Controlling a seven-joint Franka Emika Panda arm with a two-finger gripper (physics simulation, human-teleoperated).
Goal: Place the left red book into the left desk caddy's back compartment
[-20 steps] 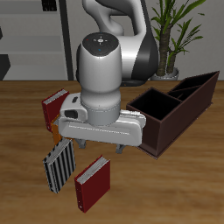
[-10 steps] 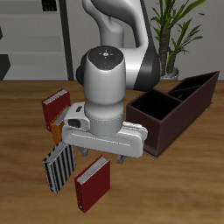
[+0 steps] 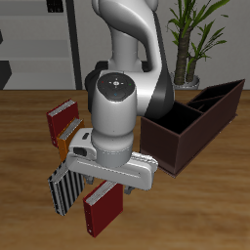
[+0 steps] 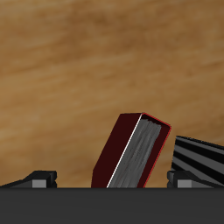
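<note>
- Compared with the earlier frames, the gripper (image 3: 105, 186) has been lowered and carried toward the table's front edge, so that it now hangs directly over the left red book (image 3: 103, 205).
- From this, the approach for the grasp is judged nearly complete; no contact is seen yet.
- In the wrist view, the fingertips (image 4: 39, 178) are seen spread wide, with the book (image 4: 133, 154) between them and nothing held.
- The book is seen standing near the front edge, just beside the striped book (image 3: 65, 184): dark red cover, pale page edges, slightly tilted.
- The desk caddy (image 3: 195, 125) is well apart, farther back; its back compartment (image 3: 217, 98) has not yet been approached.
</note>
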